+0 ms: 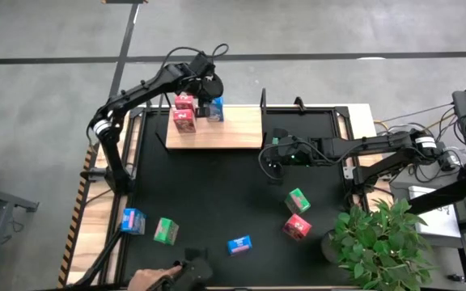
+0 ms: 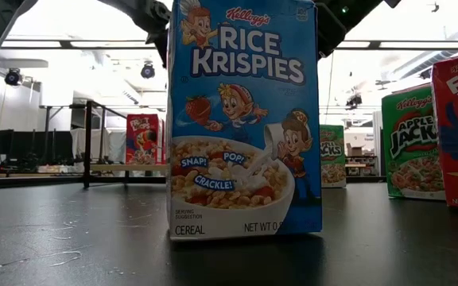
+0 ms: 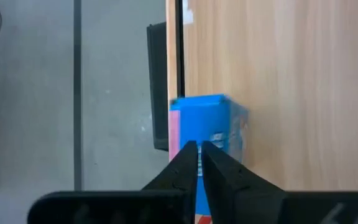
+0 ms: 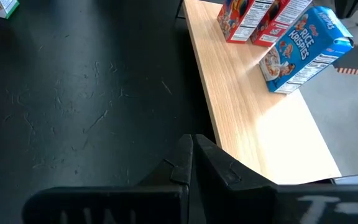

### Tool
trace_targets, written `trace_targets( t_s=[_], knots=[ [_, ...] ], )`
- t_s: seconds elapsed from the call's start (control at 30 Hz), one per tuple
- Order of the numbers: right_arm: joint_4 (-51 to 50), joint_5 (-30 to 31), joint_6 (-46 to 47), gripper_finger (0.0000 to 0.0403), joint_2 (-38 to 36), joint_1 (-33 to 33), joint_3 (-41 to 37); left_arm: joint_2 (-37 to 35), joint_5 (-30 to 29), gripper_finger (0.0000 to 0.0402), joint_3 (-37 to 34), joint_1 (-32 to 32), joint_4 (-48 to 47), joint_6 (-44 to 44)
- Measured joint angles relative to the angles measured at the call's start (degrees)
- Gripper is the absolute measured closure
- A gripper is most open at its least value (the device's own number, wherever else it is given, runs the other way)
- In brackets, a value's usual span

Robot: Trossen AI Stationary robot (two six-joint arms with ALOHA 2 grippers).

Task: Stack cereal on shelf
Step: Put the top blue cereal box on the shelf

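The shelf [image 1: 235, 134] is a light wood board at the far side of the black mat. Two pink-red cereal boxes [image 1: 184, 111] and one blue box [image 1: 215, 110] stand on its far left part. My left gripper [image 1: 207, 87] hovers over that blue box [image 3: 207, 121] with its fingers shut; the box stands at the board's far edge. My right gripper [image 4: 189, 155] is shut and low over the mat, beside the shelf's right end [image 4: 253, 124]. Two blue, two green and one pink-red box stand on the mat. My left gripper points down from above over the top of the blue box [image 3: 211, 106], fingers shut. I cannot tell whether the fingertips touch it. The box stands upright on the board.
Loose boxes stand on the near mat: blue [image 1: 133, 220], green [image 1: 166, 232], blue [image 1: 239, 244], green [image 1: 298, 199], pink-red [image 1: 296, 227]. A potted plant [image 1: 379, 242] fills the near right corner. A person's hand [image 1: 148, 279] is at the near edge.
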Motion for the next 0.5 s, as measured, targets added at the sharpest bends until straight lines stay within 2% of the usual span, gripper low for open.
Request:
trace_targets(
  t_s=[0.5],
  knots=[
    [0.0,0.02,-0.2,0.0394,0.0,0.0,0.0,2.85,-1.42,0.0401,0.07,0.08,0.87,-1.75]
  ],
)
